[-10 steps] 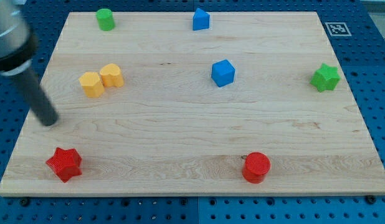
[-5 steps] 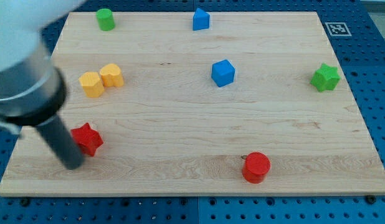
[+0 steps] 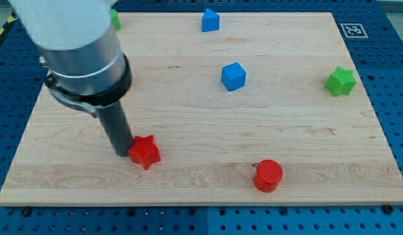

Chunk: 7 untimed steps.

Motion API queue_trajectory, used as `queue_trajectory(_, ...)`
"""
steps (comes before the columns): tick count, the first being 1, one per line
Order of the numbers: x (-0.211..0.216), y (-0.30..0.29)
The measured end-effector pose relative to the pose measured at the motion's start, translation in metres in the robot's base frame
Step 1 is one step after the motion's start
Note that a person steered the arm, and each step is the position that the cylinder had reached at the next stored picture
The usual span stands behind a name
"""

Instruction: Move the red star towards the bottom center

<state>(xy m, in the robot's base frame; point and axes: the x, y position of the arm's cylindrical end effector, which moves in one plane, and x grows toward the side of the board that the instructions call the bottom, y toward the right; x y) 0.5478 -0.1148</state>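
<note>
The red star (image 3: 145, 151) lies on the wooden board (image 3: 306, 143) at the lower left of centre. My tip (image 3: 122, 151) stands right against the star's left side, touching it. The rod and the arm's grey body rise from there towards the view's top left. A red cylinder (image 3: 268, 175) sits near the bottom edge, right of centre.
A blue cube (image 3: 233, 76) sits above centre. A blue house-shaped block (image 3: 210, 20) is at the top edge. A green star (image 3: 340, 81) is at the right. A green block (image 3: 115, 18) at the top left is mostly hidden by the arm, which covers the upper-left board.
My tip has swept from the left edge down and to the right, pushing the red star rightwards along the lower board. The arm now hides the two yellow blocks.
</note>
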Motion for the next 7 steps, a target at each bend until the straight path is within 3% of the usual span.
queue_trajectory(2,0.012,0.076)
queue_trajectory(4,0.012,0.086)
queue_trajectory(6,-0.040,0.096)
queue_trajectory(7,-0.041,0.153)
